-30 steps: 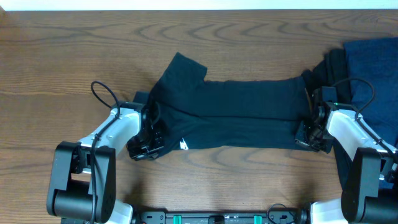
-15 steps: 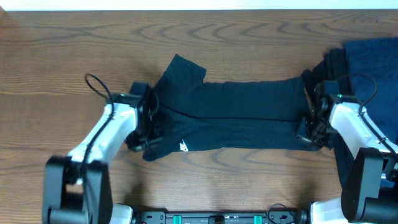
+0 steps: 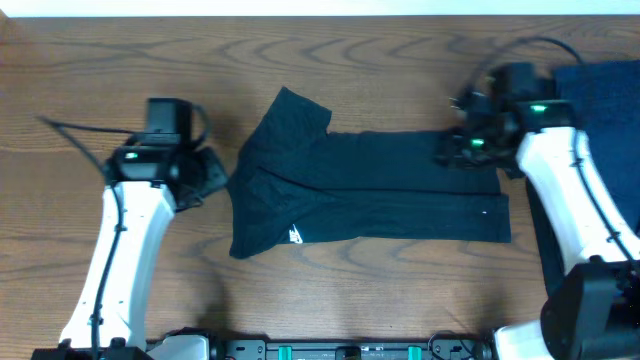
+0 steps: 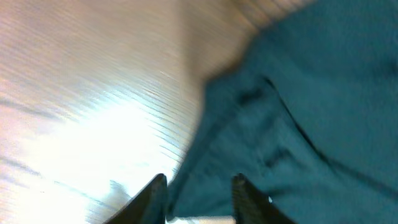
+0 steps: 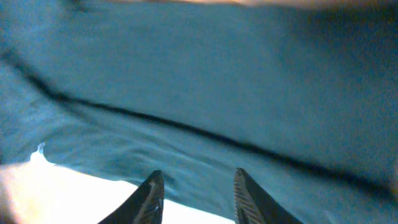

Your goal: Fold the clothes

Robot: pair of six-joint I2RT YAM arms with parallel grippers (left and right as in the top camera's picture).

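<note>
The left gripper (image 3: 216, 177), forearm raised, points at the black T-shirt's (image 3: 370, 190) nine o'clock edge, fingers parted, empty. The right gripper (image 3: 445, 154) hovers over its two o'clock corner, fingers parted, empty.

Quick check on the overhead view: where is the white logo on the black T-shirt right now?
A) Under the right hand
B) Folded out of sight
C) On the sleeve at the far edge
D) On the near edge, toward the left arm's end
D: in the overhead view the white logo shows on the black T-shirt close to its near edge, at the end toward the left arm.
</note>
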